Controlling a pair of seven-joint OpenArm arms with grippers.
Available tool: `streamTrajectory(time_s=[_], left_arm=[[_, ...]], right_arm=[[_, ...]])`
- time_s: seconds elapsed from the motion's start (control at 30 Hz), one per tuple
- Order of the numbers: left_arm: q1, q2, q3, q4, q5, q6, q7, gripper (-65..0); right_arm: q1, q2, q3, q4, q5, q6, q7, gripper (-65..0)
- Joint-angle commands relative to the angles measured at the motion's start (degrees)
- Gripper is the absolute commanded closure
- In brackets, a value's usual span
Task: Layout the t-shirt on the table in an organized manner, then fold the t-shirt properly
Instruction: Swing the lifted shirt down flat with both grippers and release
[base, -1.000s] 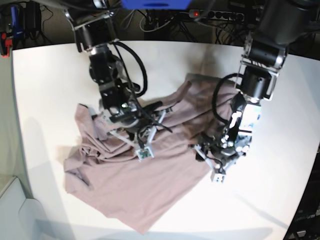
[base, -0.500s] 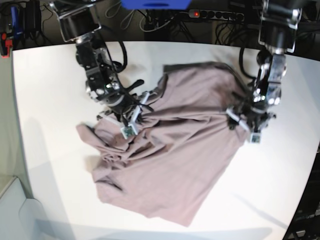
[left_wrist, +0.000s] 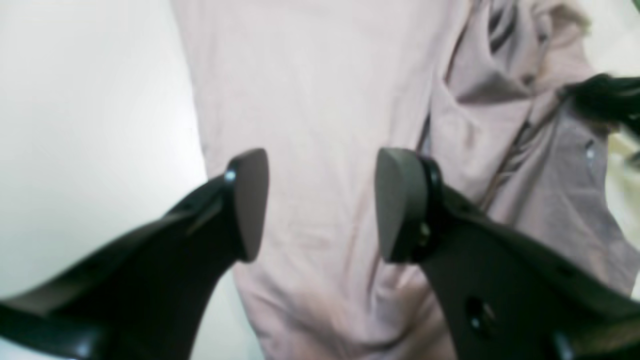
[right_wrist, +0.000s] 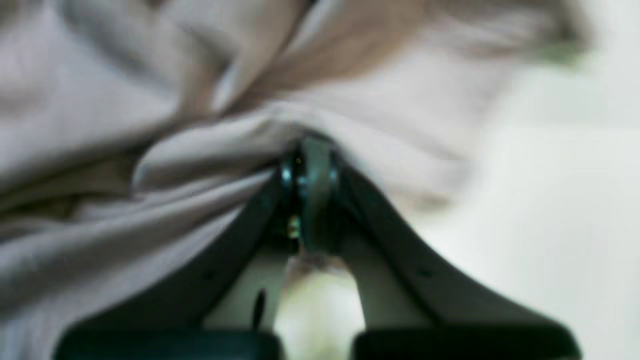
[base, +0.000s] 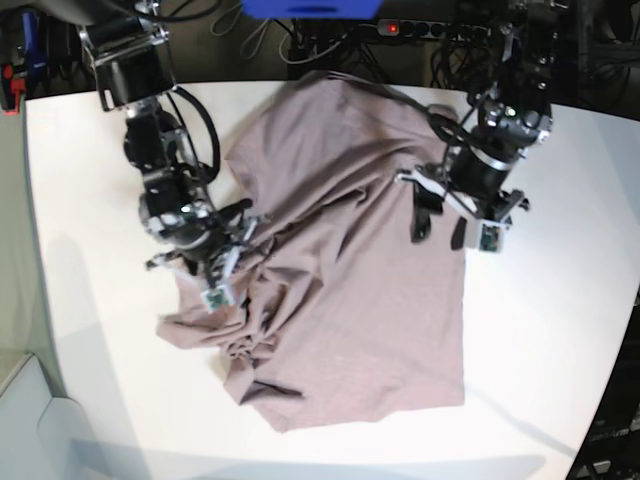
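Standing at the near edge of the tabletop (base: 560, 330), the first thing I meet is the shirt's (base: 350, 300) hem, lying fairly flat and square on the near right. From there the cloth runs away up the board, long axis slanting from near right to far left, ending at a far edge by the back of the tabletop. Its left flank is still bunched and creased. That bunch is where the right tool (base: 222, 268) sits, jaws pinched tight on a gathered fold, as the right wrist view (right_wrist: 307, 165) shows. Further back on the other side, the left tool (base: 445, 225) hangs over the shirt's right edge with jaws parted and nothing between them (left_wrist: 320, 200). By my reckoning the crumpled side needs drawing outward leftward, and the right arm is nearer.
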Motion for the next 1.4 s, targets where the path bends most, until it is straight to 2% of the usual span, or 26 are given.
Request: streamTrajectory(time_s=[0.0, 0.17, 0.3, 0.47, 0.57, 0.67, 0.77, 1.0, 1.23, 1.37], left_arm=[[-1.9, -0.4, -0.2, 0.6, -0.2, 0.2, -0.4, -33.4], [-10.8, -2.1, -0.1, -8.3, 0.0, 0.3, -0.4, -33.4], [-19.8, -2.1, 0.1, -21.9, 0.0, 0.1, -0.4, -33.4], [-29.8, -1.6, 1.5, -37.4, -0.1, 0.1, -0.9, -33.4], [-34.1, -1.3, 4.2, -44.9, -0.1, 0.1, -1.0, -33.4], [-35.1, -1.2, 6.7, -48.1, -0.1, 0.1, -1.0, -33.4], [-33.1, -1.2, 7.8, -48.1, -0.1, 0.1, -1.0, -33.4], [-22.9, -2.8, 7.4, -45.0, -0.1, 0.1, -1.0, -33.4], [-6.5, -8.0, 6.5, -24.9, -0.3, 0.4, -0.6, -33.4], [1.6, -8.2, -1.4, -14.2, -0.3, 0.1, -0.4, -33.4]], right_arm=[[0.8, -0.1, 0.9, 3.3, -0.1, -0.4, 0.5, 0.0], [-6.2, -0.5, 1.5, 17.3, 0.0, -0.4, -3.5, 0.0], [-14.5, -4.1, 1.4, 25.7, 0.0, -0.4, -6.1, 0.0], [-24.2, -8.8, 0.2, 29.3, 0.0, -0.4, -6.0, 0.0], [-28.1, -9.0, -3.6, 29.1, 0.0, -0.4, -5.9, 0.0], [-29.7, -8.7, -6.5, 27.6, 0.0, -0.4, -5.8, 0.0], [-29.3, -7.9, -6.5, 23.8, -0.2, -0.4, -5.7, 0.0], [-24.9, -1.9, -6.4, 10.3, -0.2, -0.7, 0.2, 0.0], [-18.8, 2.8, 2.2, 0.6, -0.2, -0.7, 5.5, 0.0], [-11.7, 5.1, 6.6, -6.4, -0.2, -0.5, 5.6, 0.0]])
